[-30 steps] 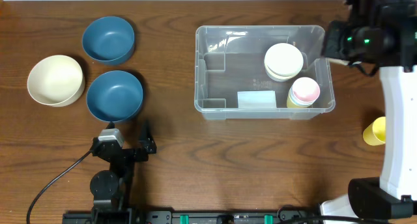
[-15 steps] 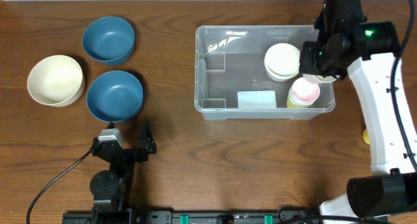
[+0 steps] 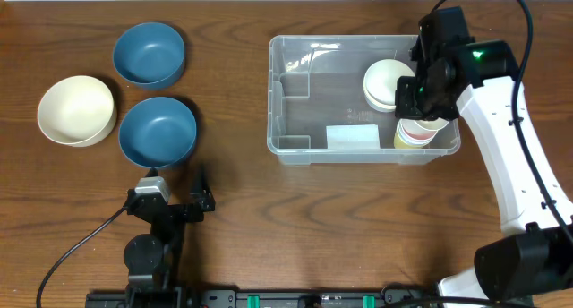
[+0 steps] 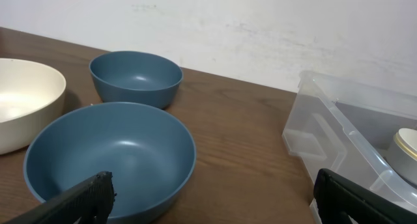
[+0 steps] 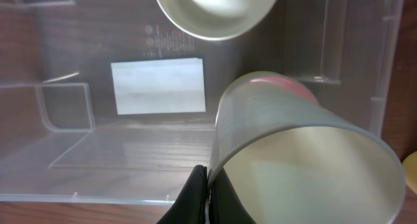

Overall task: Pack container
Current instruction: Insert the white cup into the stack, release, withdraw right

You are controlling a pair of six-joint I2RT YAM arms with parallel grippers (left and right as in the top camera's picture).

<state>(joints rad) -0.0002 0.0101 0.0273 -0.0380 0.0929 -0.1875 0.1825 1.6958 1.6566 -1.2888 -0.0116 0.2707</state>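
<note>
While right arm [image 3: 506, 147] bends over the container [image 3: 309, 120], right fingers [image 5: 194, 199] pinching a pale cup [image 5: 306, 152], left fingers [image 4: 78, 198] spread.

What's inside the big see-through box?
The container holds stacked cream cups, a white label and a pink cup. The right gripper holds a pale cup over the pink one, hiding most of it and whatever is underneath.

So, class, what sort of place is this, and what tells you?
Probably a robotics lab bench: a white robot arm reaches over a wooden table, its right gripper holding a pale cup over a clear container.
</note>
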